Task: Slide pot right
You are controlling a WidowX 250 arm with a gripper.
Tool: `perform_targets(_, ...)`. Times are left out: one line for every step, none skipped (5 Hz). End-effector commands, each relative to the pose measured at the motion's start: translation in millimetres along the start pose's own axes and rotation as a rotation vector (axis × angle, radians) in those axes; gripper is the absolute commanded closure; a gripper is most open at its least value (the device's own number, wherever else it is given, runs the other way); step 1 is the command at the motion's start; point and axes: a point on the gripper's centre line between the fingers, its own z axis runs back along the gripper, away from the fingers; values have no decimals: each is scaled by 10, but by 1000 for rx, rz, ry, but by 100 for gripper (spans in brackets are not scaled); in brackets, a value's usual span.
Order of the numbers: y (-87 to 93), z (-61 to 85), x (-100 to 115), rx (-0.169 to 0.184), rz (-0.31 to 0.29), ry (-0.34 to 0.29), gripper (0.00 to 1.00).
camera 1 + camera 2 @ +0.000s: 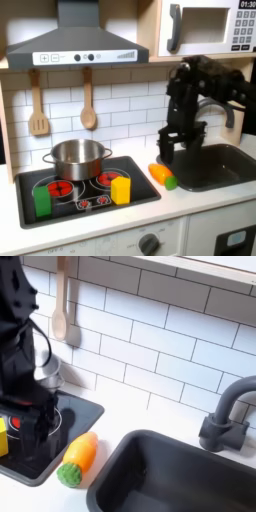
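The pot, rear-left on the stove in the first exterior view, probably light, rigid, slippery steel, best hooked at its rim; end effector hangs apart, holding nothing, its opening indiscernible.

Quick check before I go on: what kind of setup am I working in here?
It looks like a toy play kitchen: a black stovetop with red burners and the pot on it, a dark sink with a faucet, and a microwave above white tile.
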Motion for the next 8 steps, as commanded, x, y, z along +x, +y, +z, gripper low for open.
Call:
perform_targets(159,50,365,-3,4,-27,0)
perform_targets(260,56,497,14,5,-42,0)
perform_targets(318,52,607,19,6,-53,0)
perform_targets(382,-14,727,37,10,-74,0)
perform_targets(444,-80,822,31,21,-102,0)
perform_targets(511,-162,901,41,25,-128,0)
perform_targets(532,-182,982,46,30,-192,0)
perform_targets(581,-201,1083,49,34,-234,0)
